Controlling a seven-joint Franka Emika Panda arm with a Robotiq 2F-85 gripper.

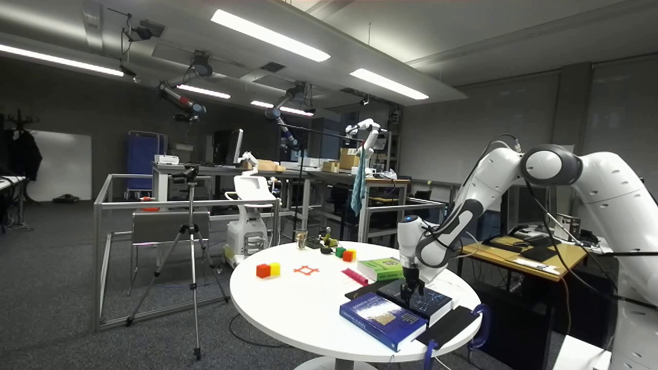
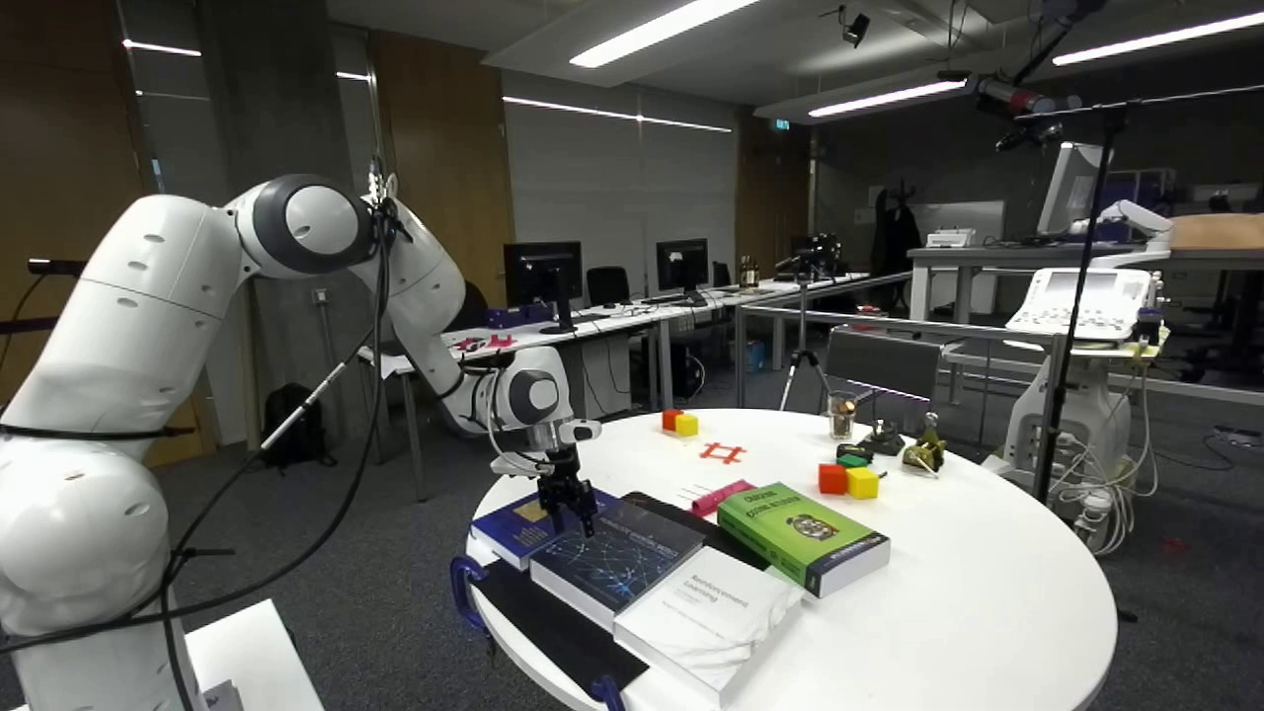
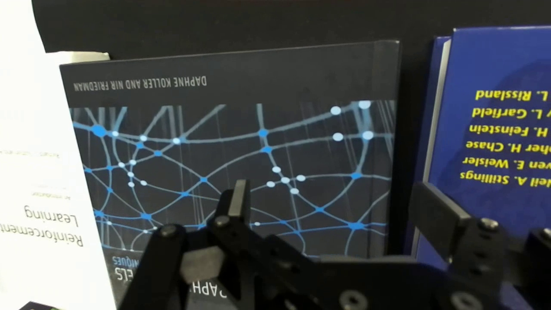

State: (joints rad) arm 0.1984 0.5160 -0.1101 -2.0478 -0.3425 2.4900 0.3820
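dark book (image 3: 234,148) has this neat web of bluish lines and blue-and-white dots, sits just beside the blue book (image 3: 499,129), and the gripper (image 3: 333,196) is over them, fingers spread

Arm (image 1: 550,164) bent, end effector (image 3: 332,193) pointing dn w/ fingers (image 3: 441,219) apart.

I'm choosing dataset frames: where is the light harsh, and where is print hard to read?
In both exterior views, the ceiling lights burn out to white; in the wrist view, the white Reinforcement Learning book is nearly washed out, its small print faint, while the author names on the black Koller and Friedman book are legible, though upside down.
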